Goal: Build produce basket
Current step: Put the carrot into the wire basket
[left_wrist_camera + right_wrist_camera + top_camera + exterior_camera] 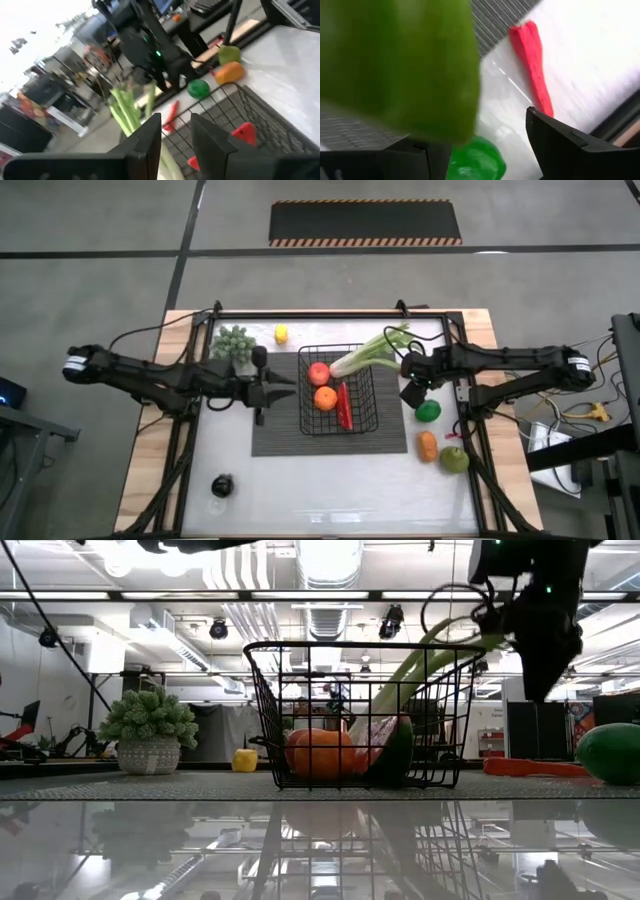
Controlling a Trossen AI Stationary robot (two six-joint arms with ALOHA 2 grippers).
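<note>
Right gripper (411, 370) just right of the basket, fingers (570, 145) spread apart, green leek (372, 352) tops close against them; whether actually gripped, cannot tell. Leek slanting from those fingers down into the basket, white end inside. In the basket also a red round piece (319, 373), an orange one (325, 398) and a watermelon slice (345, 406). Basket sitting on a dark ribbed mat (275, 438) on the tabletop (330, 490).

Just below the right fingers: green round piece (428, 411); farther on, an orange piece (427, 446) and a green pear (455, 459).

Left gripper (286, 389) just left of the basket, fingers (150, 137) parted slightly, holding nothing. Behind them a potted plant (233, 347); yellow piece (281, 334) beyond.
</note>
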